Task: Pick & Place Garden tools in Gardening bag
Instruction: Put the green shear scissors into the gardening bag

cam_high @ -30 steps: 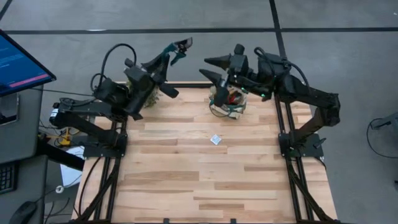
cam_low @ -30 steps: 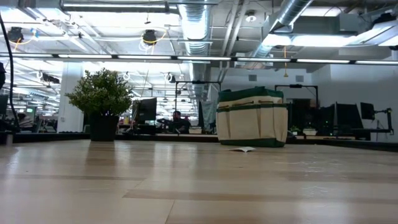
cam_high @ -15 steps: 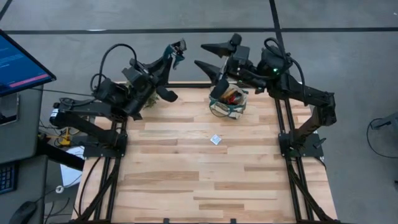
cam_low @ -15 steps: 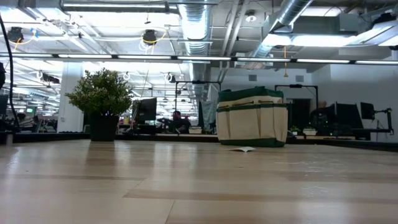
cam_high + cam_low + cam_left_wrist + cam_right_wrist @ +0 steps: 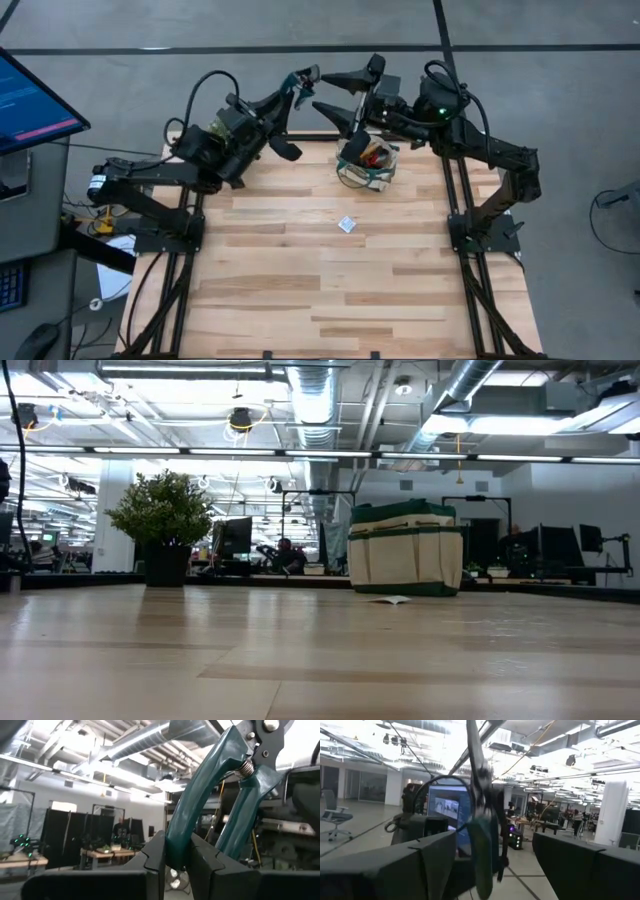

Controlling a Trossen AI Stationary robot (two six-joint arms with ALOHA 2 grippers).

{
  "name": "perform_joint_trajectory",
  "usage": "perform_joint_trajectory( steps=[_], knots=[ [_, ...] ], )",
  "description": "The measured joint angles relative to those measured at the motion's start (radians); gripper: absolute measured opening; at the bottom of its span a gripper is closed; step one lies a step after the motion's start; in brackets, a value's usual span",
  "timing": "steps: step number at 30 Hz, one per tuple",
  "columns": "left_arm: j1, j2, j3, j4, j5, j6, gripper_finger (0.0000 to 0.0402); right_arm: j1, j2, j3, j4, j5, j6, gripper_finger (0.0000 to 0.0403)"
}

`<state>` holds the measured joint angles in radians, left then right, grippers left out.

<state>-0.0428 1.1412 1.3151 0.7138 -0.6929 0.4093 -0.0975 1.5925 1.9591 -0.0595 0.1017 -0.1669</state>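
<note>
- Left gripper [image 5: 290, 100] is raised above the table's far edge, clamped on the pruning shears [image 5: 300, 78], teal-handled, blades pointing up and away from the arm.
- Left wrist view: shears [image 5: 220, 795] fill the frame, one teal handle pinched between the two dark fingers [image 5: 155, 857], the spring showing where the handles meet.
- Shears sit in the air between the two grippers, just beside the right gripper's upper finger; contact unclear.
- Right gripper [image 5: 337, 92] is also raised, jaws spread wide, holding nothing, pointing toward the left arm and the shears.
- Right wrist view: shears [image 5: 482, 820] hang blurred between its parted fingers [image 5: 435, 855], not gripped by them.
- Gardening bag [image 5: 366, 165] stands on the table [image 5: 320, 280] at the far side, just below and beside the right gripper; red-and-black item [image 5: 374, 153] visible inside it with other tools I can't sort out.
- Low view: bag [image 5: 406, 550] upright, tan with green trim, right of centre.
- Potted plant [image 5: 162, 525] upright, well apart from the bag, on the left; from above mostly hidden under the left arm.
- Small white packet [image 5: 347, 224] lies flat on the wood, near the bag toward table centre.
</note>
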Motion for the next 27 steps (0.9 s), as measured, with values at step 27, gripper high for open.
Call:
perform_joint_trajectory(
  steps=[27],
  knots=[
    [0.031, 0.068, 0.0, 0.07, 0.091, -0.052, 0.0049, 0.005, 0.059, 0.001, -0.003, -0.075, -0.006, 0.025]
  ],
)
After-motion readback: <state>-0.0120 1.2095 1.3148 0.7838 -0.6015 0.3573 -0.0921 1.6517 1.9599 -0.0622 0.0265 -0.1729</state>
